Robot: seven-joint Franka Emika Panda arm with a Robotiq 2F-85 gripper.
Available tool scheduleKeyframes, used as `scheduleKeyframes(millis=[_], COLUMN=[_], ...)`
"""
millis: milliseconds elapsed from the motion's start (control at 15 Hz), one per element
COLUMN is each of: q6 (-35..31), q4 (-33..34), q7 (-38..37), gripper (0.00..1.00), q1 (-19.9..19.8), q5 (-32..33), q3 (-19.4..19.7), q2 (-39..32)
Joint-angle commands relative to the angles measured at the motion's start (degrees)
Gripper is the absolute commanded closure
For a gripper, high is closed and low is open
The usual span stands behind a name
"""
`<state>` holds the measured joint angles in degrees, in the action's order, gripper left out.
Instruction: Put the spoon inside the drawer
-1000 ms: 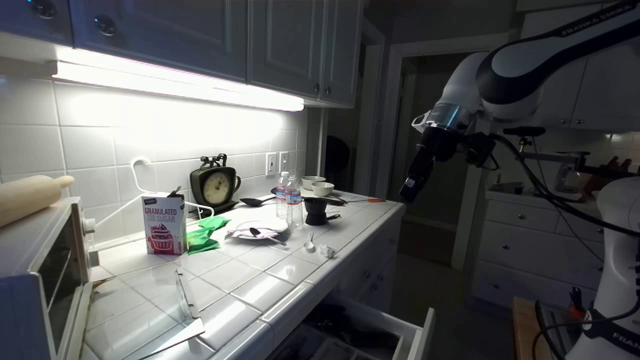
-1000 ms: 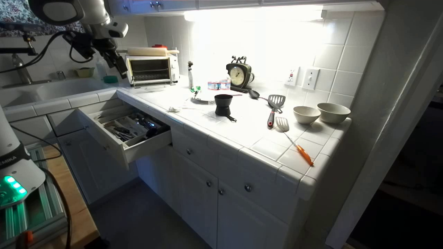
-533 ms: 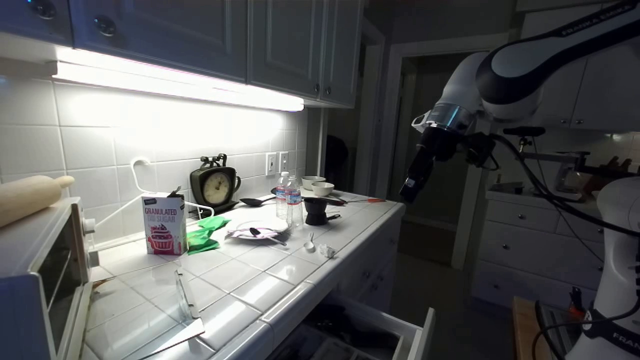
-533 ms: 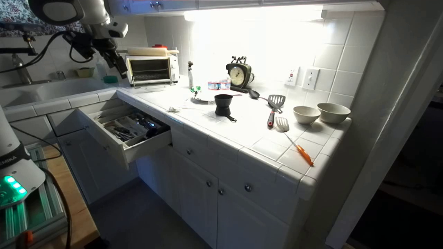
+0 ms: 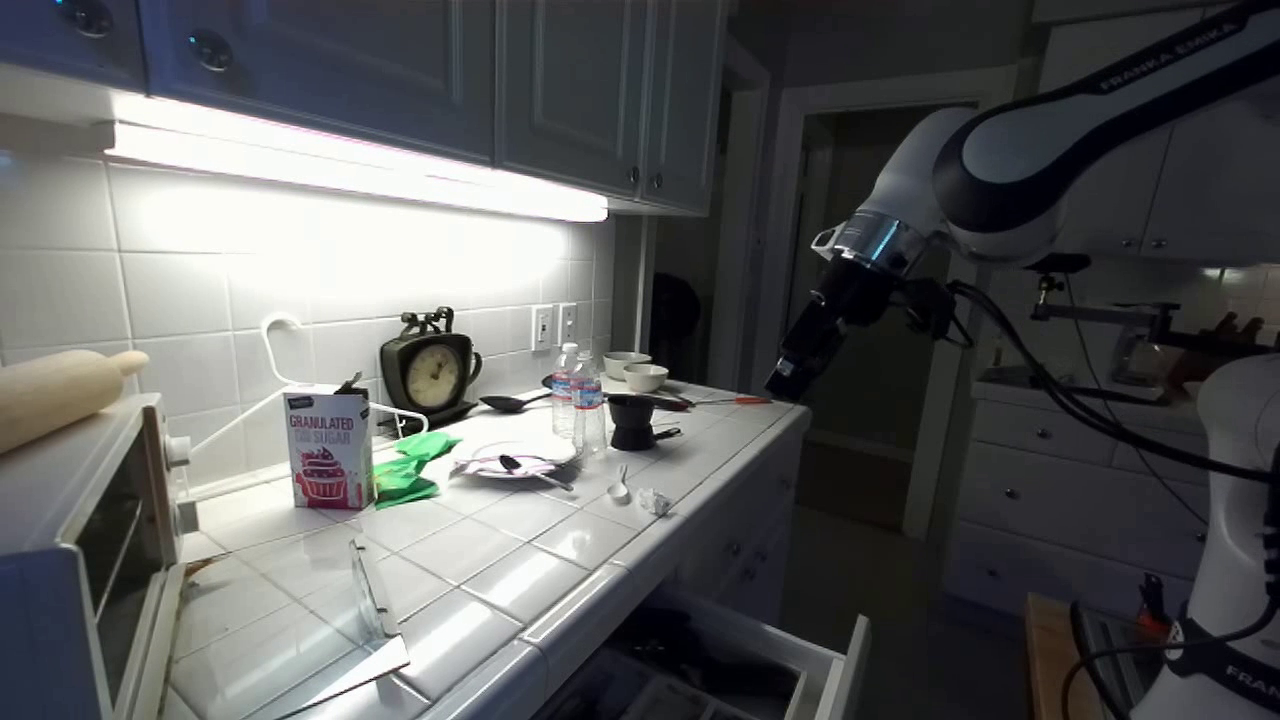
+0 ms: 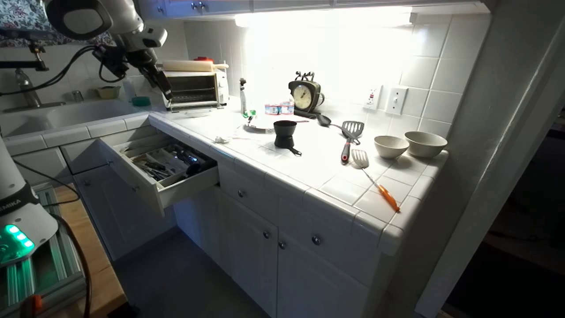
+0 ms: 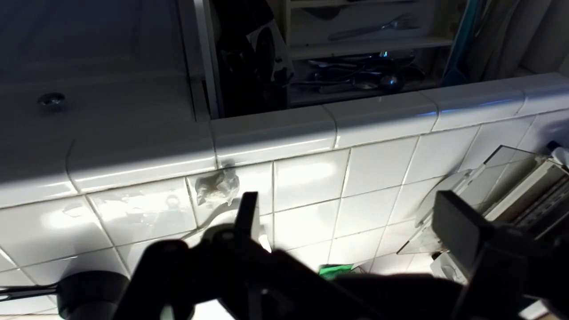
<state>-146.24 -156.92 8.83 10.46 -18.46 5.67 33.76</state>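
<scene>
The spoon [image 5: 537, 474] rests on the white plate [image 5: 470, 462] on the tiled counter. Its bowl looks dark, and its handle reaches past the rim toward the counter's front. I cannot make it out in the wrist view. The drawer [image 5: 843, 672] is pulled out below the counter edge; it also shows in an exterior view [image 6: 190, 191] and at the top of the wrist view [image 7: 207, 58], with cutlery inside. My gripper [image 5: 787, 384] is open and empty, high above the counter's front side and apart from the spoon. It also shows in an exterior view [image 6: 167, 93] and the wrist view [image 7: 349, 204].
Two water bottles [image 5: 590, 415] and a black cup [image 5: 632, 425] stand beside the plate. A pale measuring spoon [image 5: 619, 490] and crumpled wrapper [image 5: 655, 501] lie near the front edge. A sugar box [image 5: 328, 450], glass panel [image 5: 370, 590] and toaster oven [image 6: 192, 90] are farther along.
The arm is still for the first half second. Since then my gripper has shifted toward the counter, leftward in one exterior view and rightward in the other. The spoon and drawer have not moved.
</scene>
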Motion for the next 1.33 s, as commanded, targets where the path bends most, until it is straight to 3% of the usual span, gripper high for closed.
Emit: scheduleKeyframes(millis=[0,333,1000,1067,1267], q6=[0.7,2.9,0.4,0.8,0.8], q4=[2.4,4.0,9.0,6.6,8.1], q7=[2.4,6.2,12.6,11.3,12.1], gripper=[0.00,0.00,0.00,0.00,0.00], q1=[1.9,3.1,0.1,0.4,-0.4], q5=[-0.4,-0.8,1.7,0.1,0.3], q3=[0.3,0.8,0.5,-0.1,-0.1], q2=[-4.9,-9.4,-17.6,-15.0,-16.5])
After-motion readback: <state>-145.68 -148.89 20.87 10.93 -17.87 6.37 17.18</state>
